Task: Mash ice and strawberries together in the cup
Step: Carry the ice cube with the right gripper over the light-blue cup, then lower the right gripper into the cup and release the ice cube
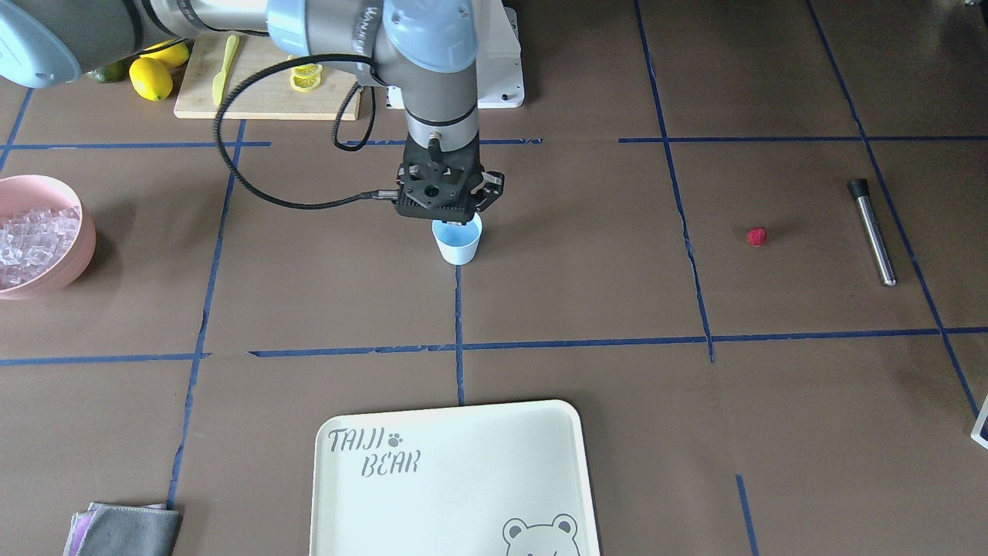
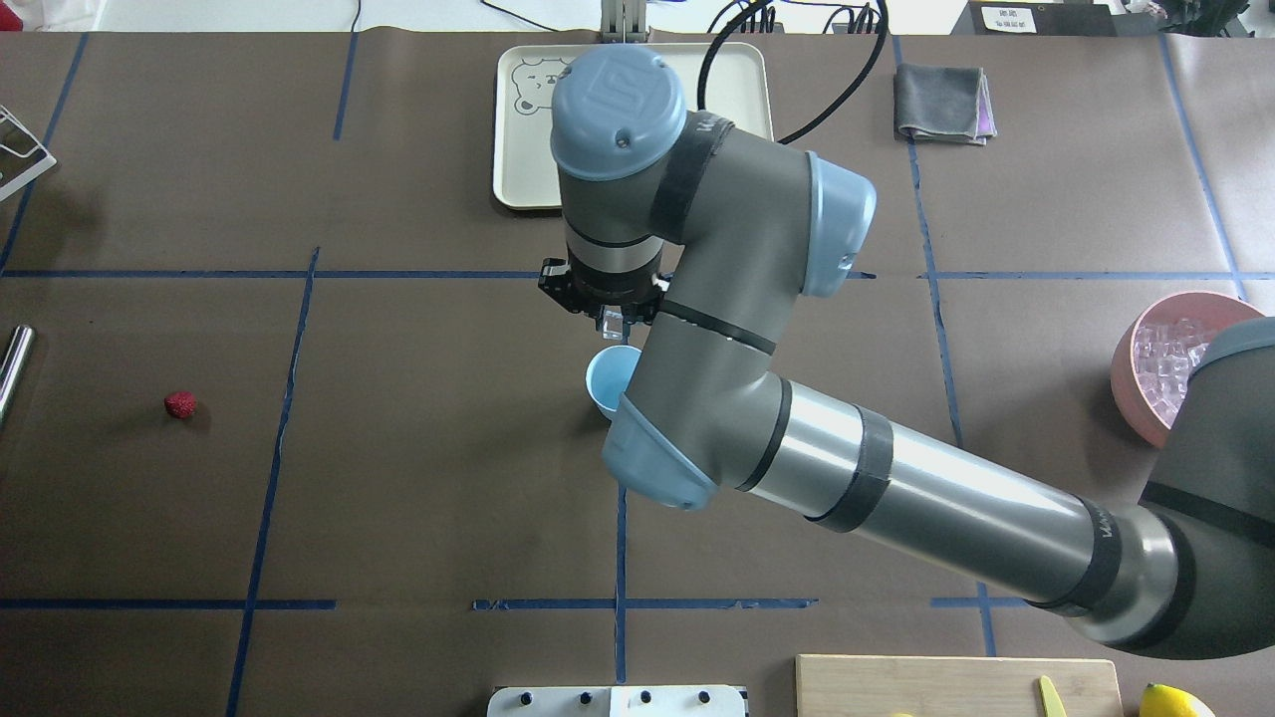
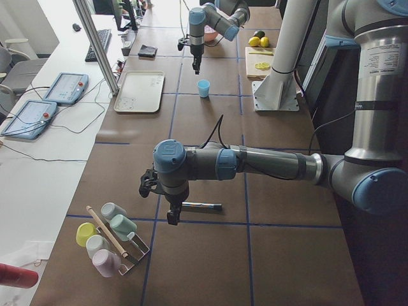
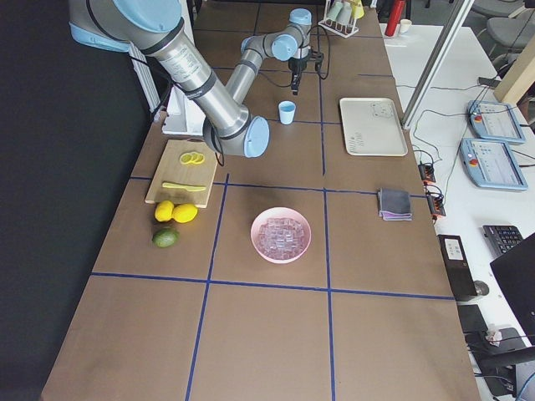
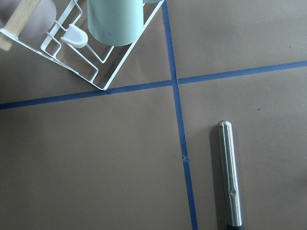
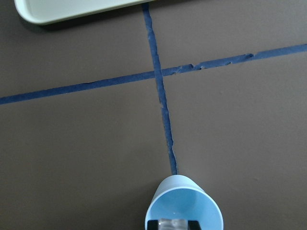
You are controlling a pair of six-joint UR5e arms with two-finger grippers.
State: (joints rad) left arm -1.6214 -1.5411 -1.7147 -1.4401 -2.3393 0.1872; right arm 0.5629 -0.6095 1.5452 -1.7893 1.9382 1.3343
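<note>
The light blue cup [image 1: 458, 245] stands upright near the table's middle, also in the overhead view [image 2: 606, 378] and the right wrist view [image 6: 184, 206]. My right gripper [image 2: 611, 321] hangs just above its mouth, shut on one clear ice cube [image 6: 169, 224]. More ice [image 1: 31, 239] is piled in the pink bowl [image 1: 77, 262]. The red strawberry [image 1: 756, 236] lies alone on the brown table, far from the cup. My left gripper [image 3: 171, 218] hovers near a metal muddler [image 3: 203, 206]; I cannot tell whether it is open or shut.
The muddler [image 1: 872, 232] lies beyond the strawberry. A cream tray [image 1: 455, 479] sits across the table from the cup. A cutting board [image 1: 266, 93] carries lemon slices and a yellow knife, with lemons beside it. A wire cup rack [image 5: 96, 52] stands by my left arm. A grey cloth [image 1: 123, 529] lies at the table's edge.
</note>
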